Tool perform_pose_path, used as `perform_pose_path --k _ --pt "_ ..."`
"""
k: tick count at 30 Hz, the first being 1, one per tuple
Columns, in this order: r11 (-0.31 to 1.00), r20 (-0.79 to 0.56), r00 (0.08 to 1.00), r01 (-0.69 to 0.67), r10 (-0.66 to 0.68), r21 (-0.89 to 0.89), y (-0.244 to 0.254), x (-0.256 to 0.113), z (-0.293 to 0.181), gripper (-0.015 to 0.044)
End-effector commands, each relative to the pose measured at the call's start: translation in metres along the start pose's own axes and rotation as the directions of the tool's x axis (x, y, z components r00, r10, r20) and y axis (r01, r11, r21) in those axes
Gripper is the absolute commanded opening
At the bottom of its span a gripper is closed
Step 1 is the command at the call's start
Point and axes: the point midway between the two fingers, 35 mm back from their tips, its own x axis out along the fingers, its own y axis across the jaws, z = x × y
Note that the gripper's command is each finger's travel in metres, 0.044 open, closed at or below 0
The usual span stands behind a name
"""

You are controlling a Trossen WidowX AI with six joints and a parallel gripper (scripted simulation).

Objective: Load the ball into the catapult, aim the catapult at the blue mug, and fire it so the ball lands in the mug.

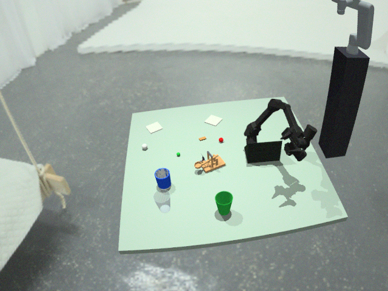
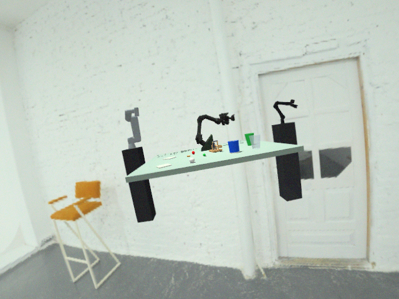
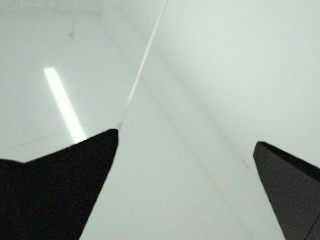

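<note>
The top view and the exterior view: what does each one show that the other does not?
Only top: the inside of the blue mug.

Only exterior: an orange-seated stool, a door, and a second small black arm on its own pedestal.

Both: the mug, a green cup, the catapult, and red, green and white balls.
</note>
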Motion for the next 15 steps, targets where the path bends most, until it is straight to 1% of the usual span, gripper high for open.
perform_pose_path --k 1,2,11,15 --pt "1.0 0.0 1.0 0.001 -0.001 -0.002 0.0 0.0 0.0 0.0426" --pt "1.0 0.002 1.0 0.003 -0.003 -0.008 0.001 0.001 0.0 0.044" --pt "0.988 0.033 0.998 0.059 -0.055 -0.14 0.01 0.026 -0.008 0.044" --pt "0.967 0.059 0.995 0.09 -0.077 -0.24 0.012 0.042 -0.009 0.044"
